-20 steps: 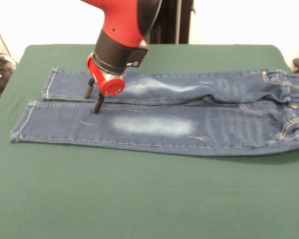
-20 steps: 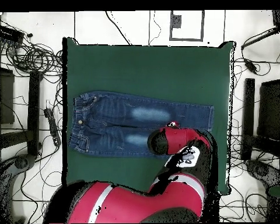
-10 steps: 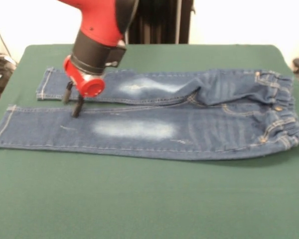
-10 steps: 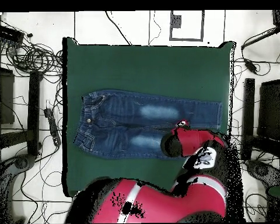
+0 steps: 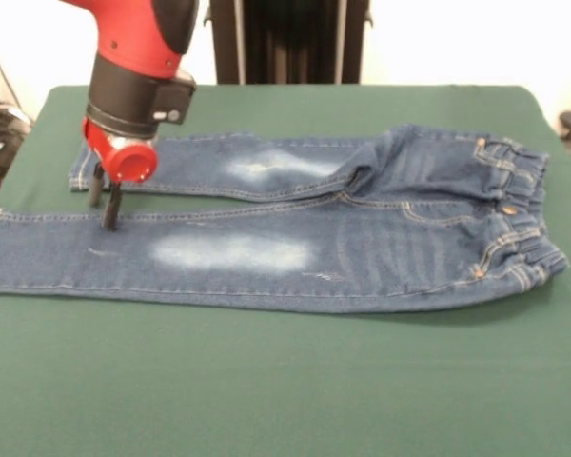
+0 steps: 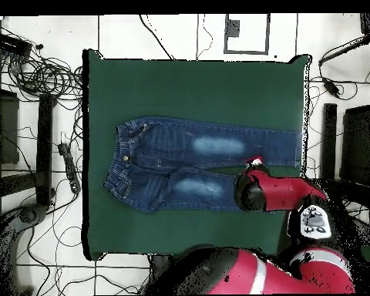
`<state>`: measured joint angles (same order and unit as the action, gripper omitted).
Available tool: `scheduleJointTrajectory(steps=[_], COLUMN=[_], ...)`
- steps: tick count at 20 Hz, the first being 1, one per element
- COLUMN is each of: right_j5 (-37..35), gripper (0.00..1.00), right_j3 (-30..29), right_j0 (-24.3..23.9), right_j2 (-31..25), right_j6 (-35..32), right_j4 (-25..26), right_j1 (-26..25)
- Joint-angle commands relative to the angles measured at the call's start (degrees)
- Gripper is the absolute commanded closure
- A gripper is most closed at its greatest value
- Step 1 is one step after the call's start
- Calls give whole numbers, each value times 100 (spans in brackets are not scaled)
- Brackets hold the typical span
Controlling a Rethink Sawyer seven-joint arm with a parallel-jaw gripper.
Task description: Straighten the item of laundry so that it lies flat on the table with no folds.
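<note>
The item of laundry, a small pair of blue jeans (image 5: 295,238) (image 6: 180,162), lies lengthwise on the green table (image 5: 285,381) (image 6: 188,92). In the front view the waistband is at the right and the legs point left. A crease bunches where the far leg meets the seat (image 5: 371,169). My gripper (image 5: 102,214) stands on the inner edge of the near leg close to the cuffs. Its two black fingers (image 5: 109,209) are spread apart. From overhead the red arm (image 6: 277,193) hides the fingers.
The near leg's cuff runs off the left edge of the front view. From overhead it lies close to the table's right edge (image 6: 305,154). Cables and dark stands (image 6: 45,139) surround the table on the floor.
My gripper has moved towards the cuff end, left in the front view, and dragged the jeans along. The near leg is stretched longer and the waistband has shifted the same way.
</note>
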<state>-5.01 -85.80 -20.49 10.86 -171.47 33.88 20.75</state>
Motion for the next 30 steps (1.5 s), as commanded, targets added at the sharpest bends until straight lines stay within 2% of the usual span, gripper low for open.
scheduleJointTrajectory(steps=[1, 3, 8, 11, 19, 22, 26, 30], right_j5=[-705, -737, -1156, -1440, -2060, -2220, -2505, -2760], gripper=[0, 0, 0, 0, 0, 0, 0, 0], right_j3=[-898, -1010, -1208, -1261, -958, -820, -878, -956], right_j0=[278, 332, 122, 27, 305, 511, 584, 469], right_j2=[-1118, -1180, -1598, -1694, -963, -644, -508, -587], right_j6=[678, 629, 901, 982, 620, 234, -48, 67], right_j4=[-57, -111, -231, -267, 17, -2, -239, -398], right_j1=[834, 1043, 1457, 1537, 593, 242, 59, 87])
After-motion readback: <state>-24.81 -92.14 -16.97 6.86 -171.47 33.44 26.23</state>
